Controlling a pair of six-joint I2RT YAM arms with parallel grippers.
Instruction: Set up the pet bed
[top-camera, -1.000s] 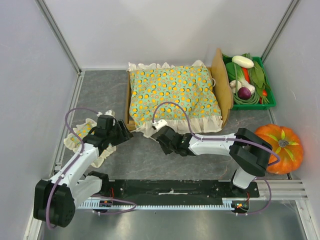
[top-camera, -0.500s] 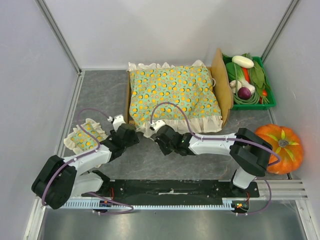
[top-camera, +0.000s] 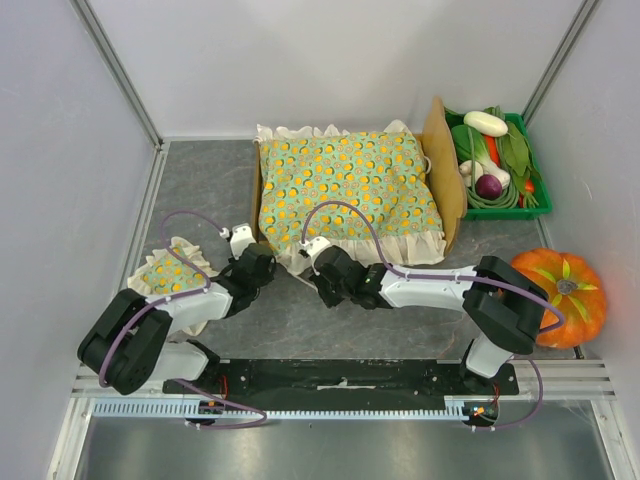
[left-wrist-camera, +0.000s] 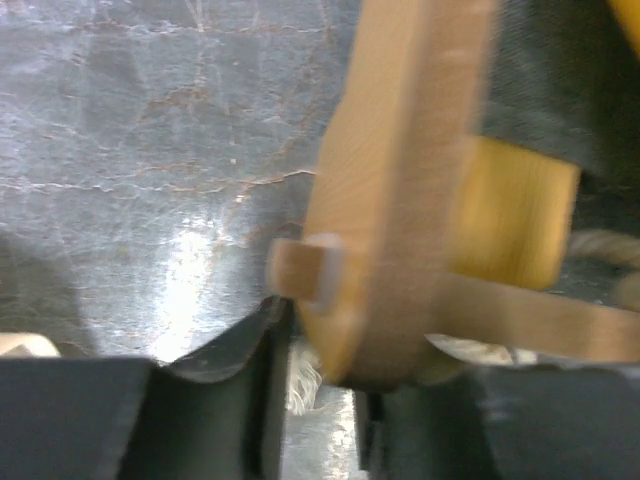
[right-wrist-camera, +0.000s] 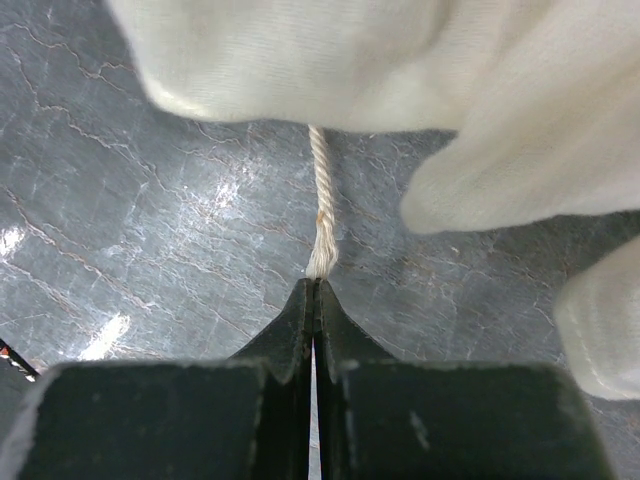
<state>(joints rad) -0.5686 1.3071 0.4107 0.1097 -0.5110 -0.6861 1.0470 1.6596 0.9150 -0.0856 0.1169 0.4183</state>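
Grey table (top-camera: 200, 185) and white walls fill the room. On the left lies a little dotted pillow (top-camera: 163, 273). Next comes the left gripper (top-camera: 257, 266), then the right gripper (top-camera: 325, 268). Behind them sits the pet bed (top-camera: 438, 135), in the middle of the table near the back wall. A big dotted cushion (top-camera: 345, 185) covers nearly all of it. Far right are a green crate (top-camera: 520, 212) of veggies and an orange pumpkin (top-camera: 560, 290).

What could go wrong? The left fingers stand a bit apart, with the frayed end of a white string between them. That picture is blurry, so I cannot tell if they squeeze the string or only stand round it. If they catch just the tip, the string may slip out. The right fingers are shut tight and seem to pinch the end of a thin white string (right-wrist-camera: 322, 225). The string runs up under the cushion's white frill. A hard pull may make it slip free, or drag the cushion off the bed. The two grippers are also close together, so they might bump.

The bed's near left corner sits just beyond the left fingers. The bed's near edge lies just past the right gripper, a little to the right of that corner. The tall wooden end is on the far right side, well apart from both grippers.
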